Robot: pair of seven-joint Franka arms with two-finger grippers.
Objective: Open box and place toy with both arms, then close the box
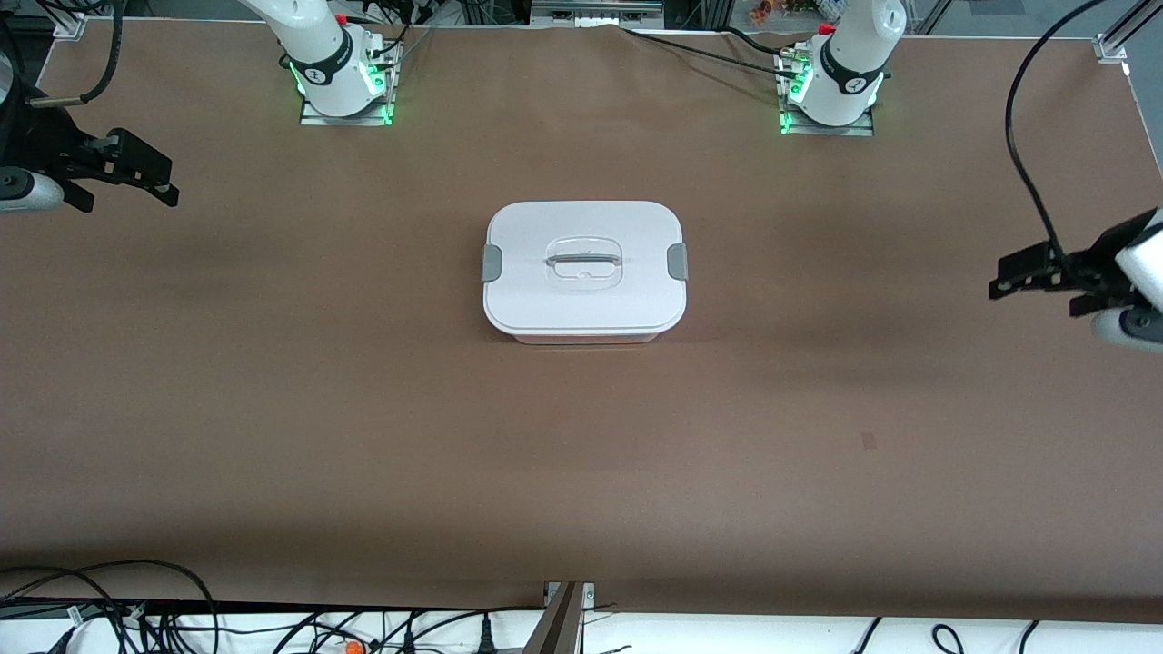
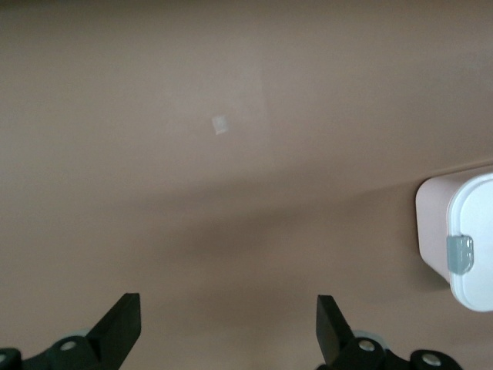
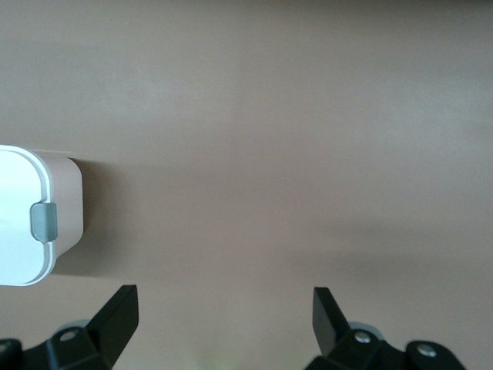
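Note:
The box (image 1: 581, 304) stands in the middle of the brown table with its white lid on, a grey clip (image 1: 492, 262) at each end and the clear handle (image 1: 583, 263) on top. The toy is not in view. My left gripper (image 1: 1008, 275) hangs open and empty over the table near the left arm's end, well apart from the box. My right gripper (image 1: 168, 182) hangs open and empty over the right arm's end. The left wrist view shows my open left gripper (image 2: 229, 308) and one end of the box (image 2: 477, 223). The right wrist view shows my open right gripper (image 3: 223, 302) and one end of the box (image 3: 23, 223).
Both arm bases (image 1: 341, 82) (image 1: 831, 91) stand at the table's edge farthest from the front camera. Cables (image 1: 118, 609) lie along the edge nearest the camera. A small dark mark (image 1: 869, 441) sits on the table surface.

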